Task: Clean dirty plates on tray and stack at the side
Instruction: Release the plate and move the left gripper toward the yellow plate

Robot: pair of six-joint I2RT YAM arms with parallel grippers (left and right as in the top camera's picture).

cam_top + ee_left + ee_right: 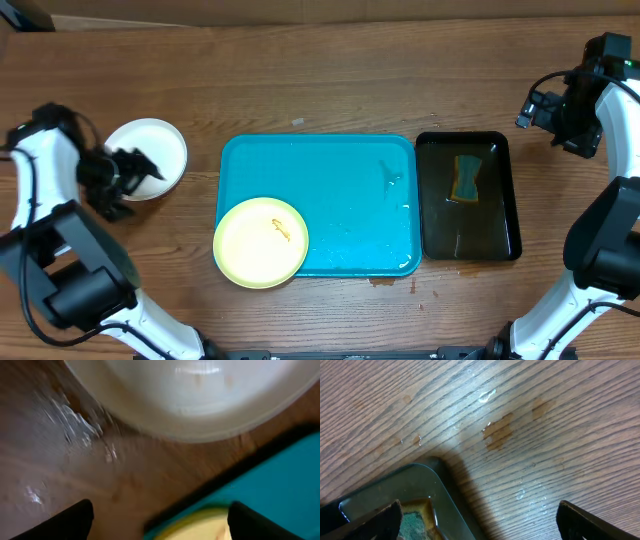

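- Left arm (45, 165): stands well to the left of the tray (340, 190), elbow bent, forearm turned in toward the tray.
- Left gripper (138, 170): sits at the lower-left edge of the white plate (150, 145), partly over its rim in the overhead view.
- Left fingers (70, 520): set wide apart with nothing between them. In the wrist view the white plate lies ahead of the tips, and no contact with it is seen.
- White plate: rests on the table (300, 80), near the tray's left side and clear of its rim. Whether another plate lies under it cannot be told.
- Yellow plate (261, 242): lies on the tray's near-left corner and overhangs the rim on two sides. A small orange-brown smear marks its middle. It is well apart from both grippers.
- Right arm (600, 90): stands well to the right of the tray, past the black tray (495, 215), with the wrist raised.
- Right gripper (537, 108): hangs to the right of the tray, beyond the black tray's far-right corner.
- Right fingers (365, 522): wide apart, holding nothing. Wet wood and a corner of the black tray show below them.
- Sponge (466, 177): lies in the black tray, which stands just beside the tray's right rim.
- Tray surface: water drops toward its right side.
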